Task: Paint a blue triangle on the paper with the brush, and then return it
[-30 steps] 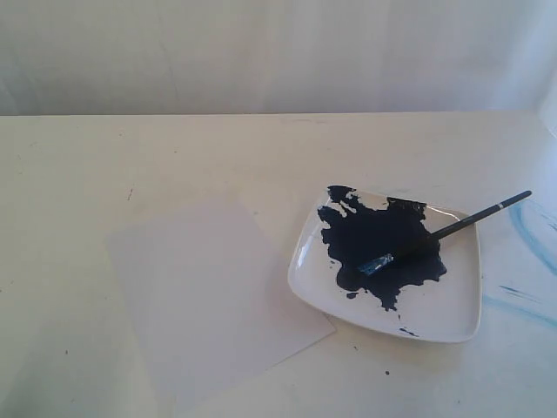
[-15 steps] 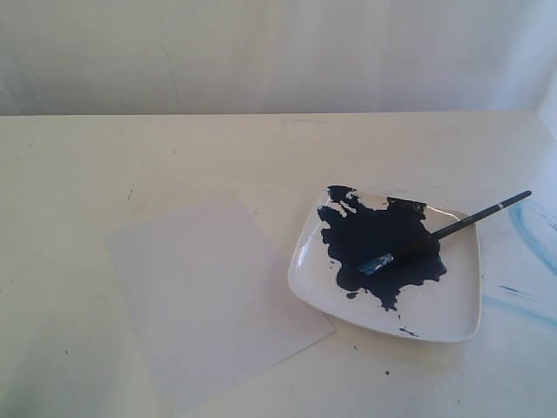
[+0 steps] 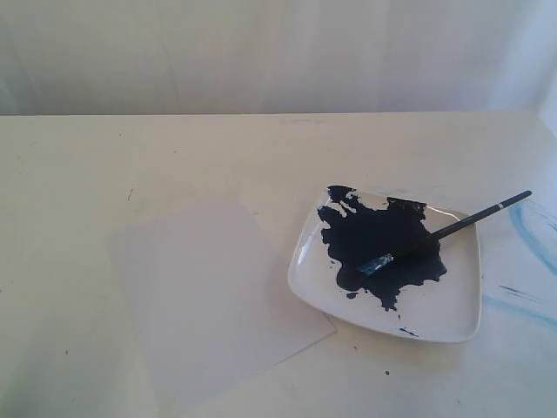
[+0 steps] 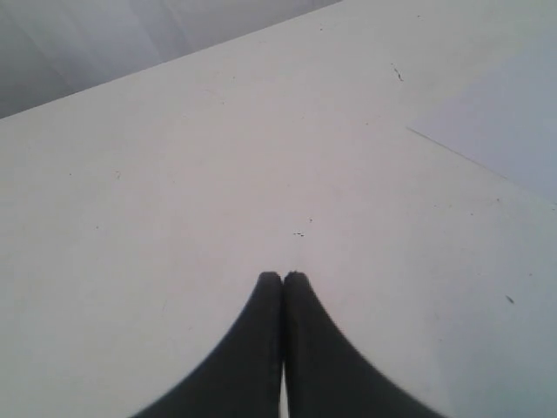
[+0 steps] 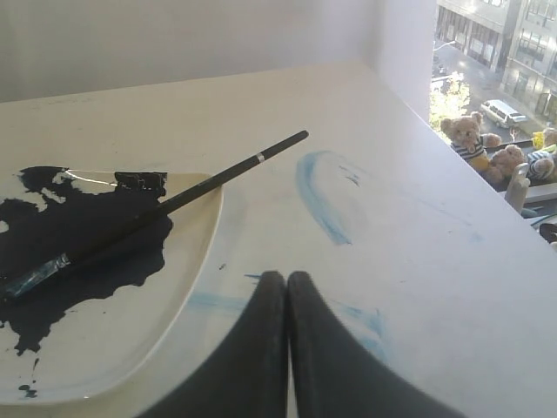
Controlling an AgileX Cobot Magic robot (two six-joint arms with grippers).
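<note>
You are looking at a wide cream-white bench on which nothing is shifting. Over the last second the exterior view is staying the same, and every item is sitting exactly where it was. For the task, that means you are still waiting at the very start, with no stroke laid down.

The pale white-grey rectangular sheet of paper is lying flat on the left half of the bench, turned a little askew. It is carrying no blue triangle; its surface is blank. The square white glossy plate is sitting just beside the paper's right corner, and you cannot tell whether the two are touching. A pool of dark-blue paint is spreading over the plate's middle, and pale blue smears are marking the bench to the plate's right.

The thin black-handled paintbrush is resting across the plate. Its blue-coated tip is lying in the pool and its handle is sticking out past the rim over the bench.

The left gripper is hanging over bare bench with its fingers pressed together and holding nothing, near one edge of the paper. The right gripper is likewise pressed together and empty, hovering beside the plate, near the overhanging handle but apart from it.

You are probably going to need the right gripper spread and brought to that overhanging handle first.
</note>
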